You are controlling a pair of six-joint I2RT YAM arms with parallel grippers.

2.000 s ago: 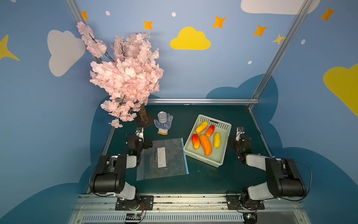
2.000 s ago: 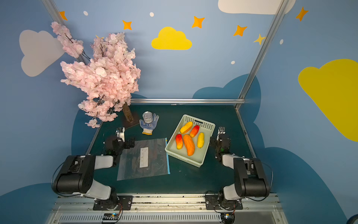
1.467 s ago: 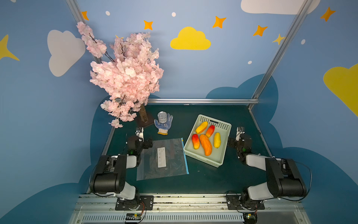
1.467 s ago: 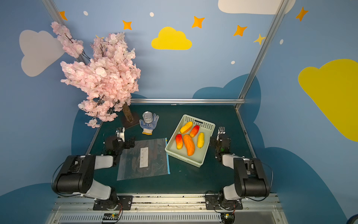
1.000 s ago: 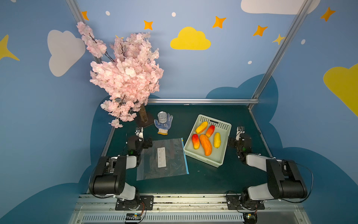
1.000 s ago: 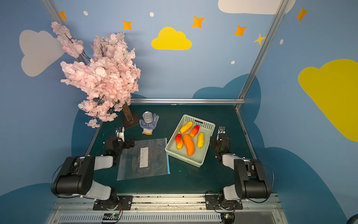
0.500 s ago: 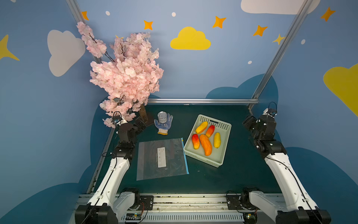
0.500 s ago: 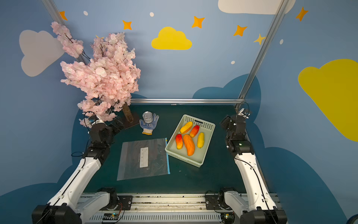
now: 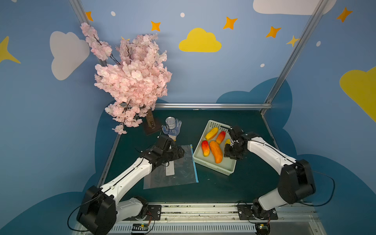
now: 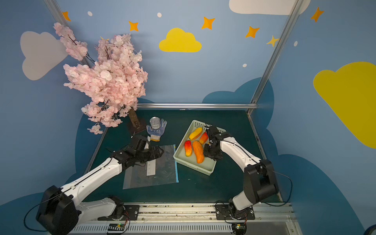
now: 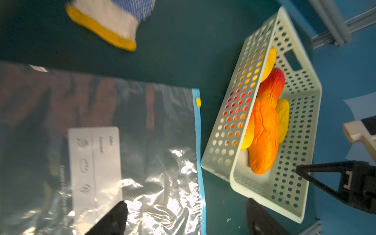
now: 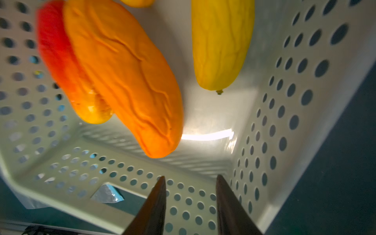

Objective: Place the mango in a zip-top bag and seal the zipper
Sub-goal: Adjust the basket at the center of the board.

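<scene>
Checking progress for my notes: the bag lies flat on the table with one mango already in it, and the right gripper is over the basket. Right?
No: the bag is empty, as the left wrist view shows; the mangoes lie in the basket. The rest holds, right gripper included.

Top views look down on the table (image 9: 223, 187); wrist cameras peer close at basket (image 11: 301, 114).

A staged robot test booth: blue wall panels (image 9: 223, 81) painted with clouds and stars sit in aluminium framing (image 9: 211, 105). The left arm (image 9: 130, 176) and right arm (image 9: 268, 152) are bolted to a metal rail (image 9: 199, 211) along a dark green tabletop (image 9: 234, 189) that bears a fake blossom tree (image 9: 132, 81)
</scene>
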